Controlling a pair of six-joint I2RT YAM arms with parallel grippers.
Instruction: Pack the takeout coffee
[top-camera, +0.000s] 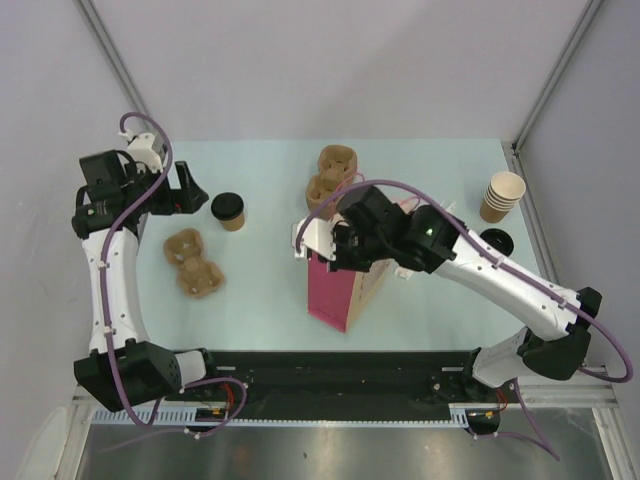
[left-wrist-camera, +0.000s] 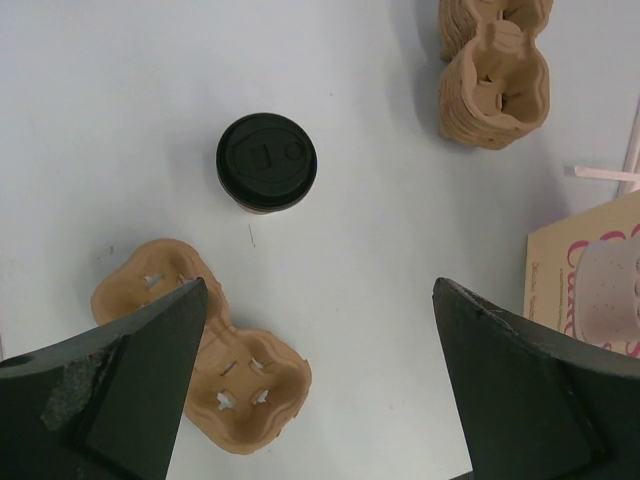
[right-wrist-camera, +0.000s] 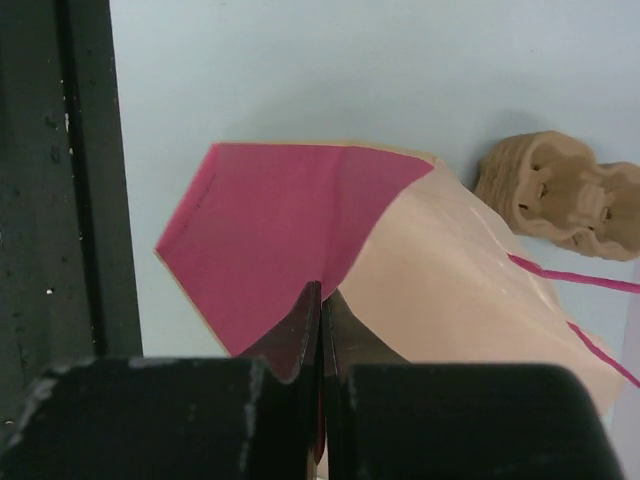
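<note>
Top external: coffee cup (top-camera: 229, 211), pink bag (top-camera: 335, 295) on mint table (top-camera: 260, 290); grey walls (top-camera: 330, 70)

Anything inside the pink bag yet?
Can't see inside: the right gripper pinches the pink bag and its arm covers the mouth. The coffee cup stands outside, on the table, near the open left gripper.

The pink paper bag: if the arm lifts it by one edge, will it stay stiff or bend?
Probably it bends: the pink paper bag shows creased, folded panels rather than flat rigid walls. It also looks thin, since the right gripper is shut almost completely on its edge, so it is likely light.
</note>
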